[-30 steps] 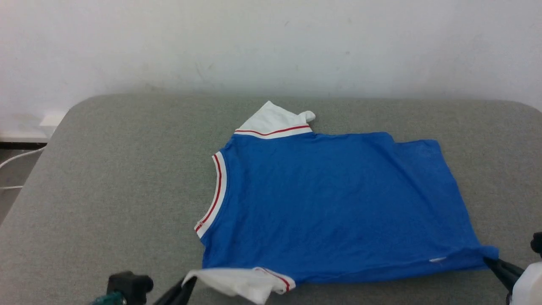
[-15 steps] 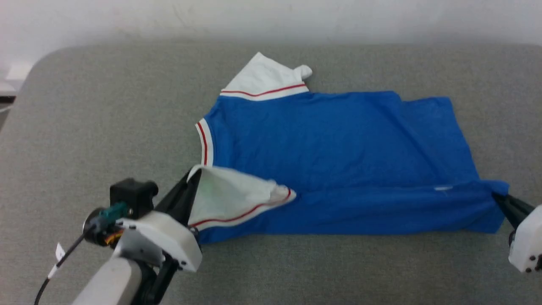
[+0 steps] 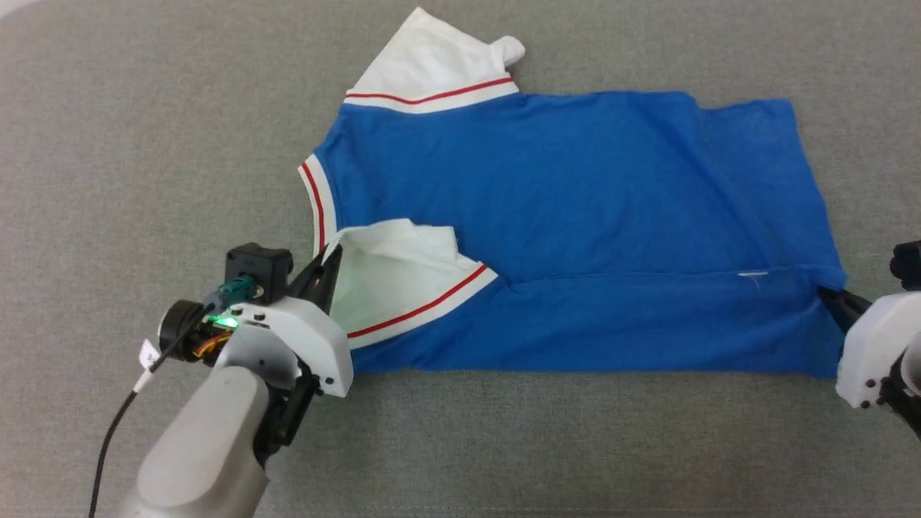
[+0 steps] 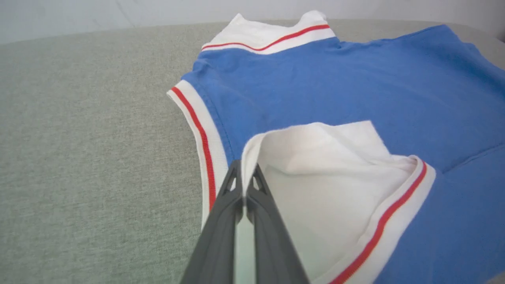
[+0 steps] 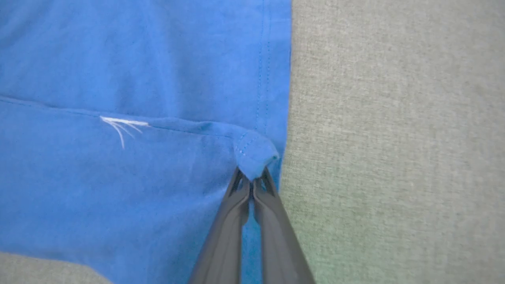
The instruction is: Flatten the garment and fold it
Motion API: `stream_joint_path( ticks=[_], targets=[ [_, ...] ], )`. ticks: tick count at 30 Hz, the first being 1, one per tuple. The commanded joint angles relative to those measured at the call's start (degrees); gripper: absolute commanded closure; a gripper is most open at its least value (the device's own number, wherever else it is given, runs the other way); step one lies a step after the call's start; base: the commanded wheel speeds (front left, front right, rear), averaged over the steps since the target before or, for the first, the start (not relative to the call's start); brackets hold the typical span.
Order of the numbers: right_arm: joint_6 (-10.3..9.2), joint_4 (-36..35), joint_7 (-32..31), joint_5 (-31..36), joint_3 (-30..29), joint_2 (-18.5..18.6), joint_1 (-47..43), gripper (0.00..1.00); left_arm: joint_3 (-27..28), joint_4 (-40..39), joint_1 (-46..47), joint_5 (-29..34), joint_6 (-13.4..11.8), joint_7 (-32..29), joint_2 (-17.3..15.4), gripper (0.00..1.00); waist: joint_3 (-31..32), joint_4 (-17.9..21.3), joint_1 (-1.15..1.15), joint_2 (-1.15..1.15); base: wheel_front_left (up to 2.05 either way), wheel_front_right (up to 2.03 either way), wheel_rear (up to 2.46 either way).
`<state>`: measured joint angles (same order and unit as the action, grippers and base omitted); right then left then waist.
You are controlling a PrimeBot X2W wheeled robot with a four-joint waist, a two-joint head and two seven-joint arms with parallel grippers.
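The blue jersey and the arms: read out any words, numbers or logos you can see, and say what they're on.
No text can be read.
The garment shows plain blue cloth with white and red trim, no print facing up.
The small white tag on the left arm's cable is too small to read.

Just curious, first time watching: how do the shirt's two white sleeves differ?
The near sleeve is pinched by the left hand and folded over the blue body; the far sleeve lies untouched, sticking out onto the grey surface. The near sleeve gapes open; the far sleeve lies mostly flat. Both are white with a red stripe.
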<state>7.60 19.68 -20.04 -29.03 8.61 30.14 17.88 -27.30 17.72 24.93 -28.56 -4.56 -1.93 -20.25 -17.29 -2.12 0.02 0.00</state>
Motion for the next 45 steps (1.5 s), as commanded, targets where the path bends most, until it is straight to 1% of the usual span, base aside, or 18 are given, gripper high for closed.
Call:
stream_joint_path(
  ticks=[1,2,3,4,10,13,15,19,22,24,26,29,32,37,42,43,44,45],
  targets=[
    [-0.11,0.43,0.65,0.20,0.17,-0.36,1.05,1.00,-0.17,0.96,0.90,0.44,0.29,0.65,0.43,1.00,-0.26,-0.09,-0.02,0.00,0.00,0.00,0.00],
    [-0.11,1.09,1.46,0.17,0.42,-0.62,1.42,0.75,-0.26,2.55,1.18,0.73,-0.03,1.36,0.87,0.40,-0.11,-0.17,-0.02,0.00,0.00,0.00,0.00],
    [-0.11,1.74,2.44,0.34,0.65,-0.82,1.70,0.05,-0.46,4.13,1.35,0.92,-0.11,2.01,1.27,0.00,0.17,-0.22,-0.02,0.00,0.00,0.00,0.00],
    [-0.11,2.40,3.37,0.48,0.81,-1.03,1.88,0.00,-0.44,5.52,1.47,0.85,-0.13,2.83,1.75,0.00,0.53,-0.28,-0.02,0.00,0.00,0.00,0.00],
    [-0.11,4.28,7.68,0.01,1.36,-2.03,1.01,0.00,0.64,9.40,0.13,-0.81,-0.42,7.84,4.13,0.00,4.52,-0.61,-0.02,0.00,0.00,0.00,0.00],
    [-0.11,3.92,9.25,0.50,0.25,-2.89,-0.57,0.00,2.05,8.93,-2.34,-2.69,-1.45,8.88,4.87,0.00,7.01,-0.59,-0.02,0.00,0.00,0.00,0.00],
    [-0.11,3.50,10.53,3.04,-1.91,-3.80,-2.03,0.00,3.08,8.04,-4.59,-4.27,-2.46,8.33,5.15,0.00,8.59,-0.58,-0.02,0.00,0.00,0.00,0.00],
    [-0.11,1.01,9.64,7.13,-7.37,-9.28,-6.10,0.00,4.60,4.00,-9.45,-6.09,-5.60,6.85,5.01,0.00,10.65,-0.25,-0.02,0.00,0.00,0.00,0.00],
    [-0.11,-2.95,7.53,10.11,-11.59,-13.67,-9.13,0.00,4.21,0.49,-12.95,-6.35,-8.03,3.65,4.41,0.00,11.30,0.13,-0.02,0.00,0.00,0.00,0.00],
    [-0.11,-6.44,5.64,11.85,-13.59,-16.11,-10.93,0.00,3.89,-1.57,-14.87,-5.85,-10.49,1.12,3.67,0.00,11.41,0.54,-0.02,0.00,0.00,0.00,0.00],
    [-0.11,-10.12,3.62,13.27,-14.80,-18.04,-12.50,0.00,3.67,-3.21,-16.43,-5.39,-12.93,-1.51,2.90,0.00,11.23,1.01,-0.02,0.00,0.00,0.00,0.00],
    [-0.11,-15.11,0.75,14.39,-15.58,-20.02,-14.25,0.00,3.14,-4.72,-17.73,-4.15,-15.82,-4.67,1.48,0.00,10.54,1.84,-0.02,0.00,0.00,0.00,0.00],
    [-0.11,-19.05,-1.13,14.86,-16.13,-21.27,-15.09,0.00,3.02,-5.66,-18.51,-3.96,-17.50,-7.00,0.75,0.00,9.59,2.78,-0.02,0.00,0.00,0.00,0.00],
    [-0.11,-23.02,-1.76,15.30,-17.14,-22.74,-15.24,0.00,3.15,-6.40,-19.13,-4.86,-17.45,-8.23,0.35,0.00,7.64,4.27,-0.02,0.00,0.00,0.00,0.00],
    [-0.11,-24.27,-2.43,15.96,-18.02,-22.90,-15.52,0.00,2.53,-4.95,-19.06,-6.05,-16.24,-9.75,0.52,0.00,6.04,5.06,-0.02,0.00,0.00,0.00,0.00],
    [-0.11,-24.29,-2.50,16.15,-18.33,-22.91,-15.57,0.00,2.17,-4.42,-19.18,-6.68,-15.59,-10.56,0.77,0.82,5.90,5.12,-0.02,0.00,0.00,0.00,0.00],
    [-0.11,-24.26,-2.58,16.31,-18.55,-22.87,-15.62,0.00,1.97,-3.98,-19.42,-7.60,-14.90,-11.41,1.13,1.00,5.77,5.17,-0.02,0.00,0.00,0.00,0.00],
    [-0.11,-24.21,-2.66,16.44,-18.76,-22.79,-15.65,0.00,2.16,-3.77,-19.56,-8.38,-14.54,-11.67,1.45,1.00,5.69,5.17,-0.02,0.00,0.00,0.00,0.00]
  ],
)
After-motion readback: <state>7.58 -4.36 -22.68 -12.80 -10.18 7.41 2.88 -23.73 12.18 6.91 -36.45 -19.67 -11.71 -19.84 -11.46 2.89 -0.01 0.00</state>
